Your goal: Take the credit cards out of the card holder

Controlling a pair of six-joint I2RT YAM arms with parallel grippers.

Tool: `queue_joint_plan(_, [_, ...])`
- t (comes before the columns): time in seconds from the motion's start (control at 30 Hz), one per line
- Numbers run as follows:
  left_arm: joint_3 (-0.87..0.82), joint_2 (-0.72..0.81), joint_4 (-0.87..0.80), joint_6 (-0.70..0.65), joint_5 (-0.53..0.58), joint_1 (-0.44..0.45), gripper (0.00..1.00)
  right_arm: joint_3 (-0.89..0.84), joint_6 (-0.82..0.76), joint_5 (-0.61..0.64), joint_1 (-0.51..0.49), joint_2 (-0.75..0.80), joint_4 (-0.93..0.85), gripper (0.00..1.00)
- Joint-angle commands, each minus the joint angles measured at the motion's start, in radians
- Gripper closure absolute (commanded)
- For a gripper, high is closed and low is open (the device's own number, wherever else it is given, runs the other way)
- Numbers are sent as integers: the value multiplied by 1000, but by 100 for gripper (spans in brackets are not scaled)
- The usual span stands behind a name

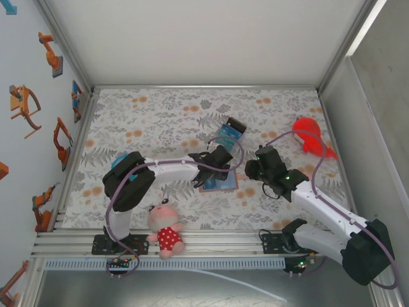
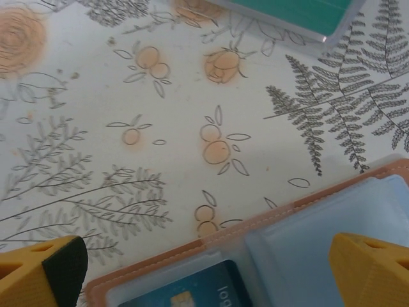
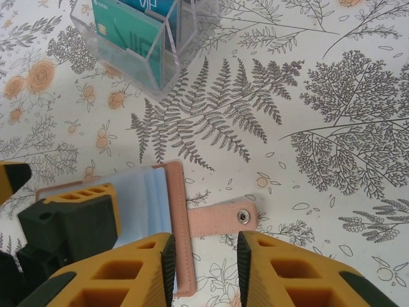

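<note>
The card holder (image 1: 225, 184) lies open and flat on the floral cloth, pinkish-tan at the rim and blue-grey inside. One of its clear sleeves holds a dark blue credit card (image 2: 192, 291) with a gold chip. My left gripper (image 2: 208, 268) hangs open wide just over the holder, one yellow finger (image 2: 45, 275) to each side. My right gripper (image 3: 204, 256) is open a little above the holder's right edge, and the tan snap tab (image 3: 223, 217) lies flat on the cloth below the gap. Nothing is held.
A clear acrylic stand (image 3: 176, 61) holding teal and blue cards (image 3: 131, 38) sits just beyond the holder. A red object (image 1: 310, 142) lies at the far right. A plush doll (image 1: 166, 231) sits at the near edge by the left arm's base.
</note>
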State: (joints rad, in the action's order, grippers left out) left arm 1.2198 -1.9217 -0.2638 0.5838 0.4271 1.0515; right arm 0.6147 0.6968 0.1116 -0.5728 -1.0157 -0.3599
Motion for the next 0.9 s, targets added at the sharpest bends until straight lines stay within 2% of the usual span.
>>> queue_joint_plan(0.0, [-42,117,-36,32,91,-4,3,11,-13,-65,2,-27,37,72])
queue_joint_plan(0.17, [-133,222,-46,83,131,-32,3,14,5,-191,-4,-105,136,76])
queue_joint_plan(0.33, [-208,266,-81,120,132,-77,3,81,17,-252,-59,-227,181,76])
queue_joint_plan(0.67, [-288,261,-62,104,50,-103,3,219,76,-411,-129,-497,232,81])
queue_joint_plan(0.87, [-295,247,-33,108,18,-96,3,255,94,-432,-133,-583,214,83])
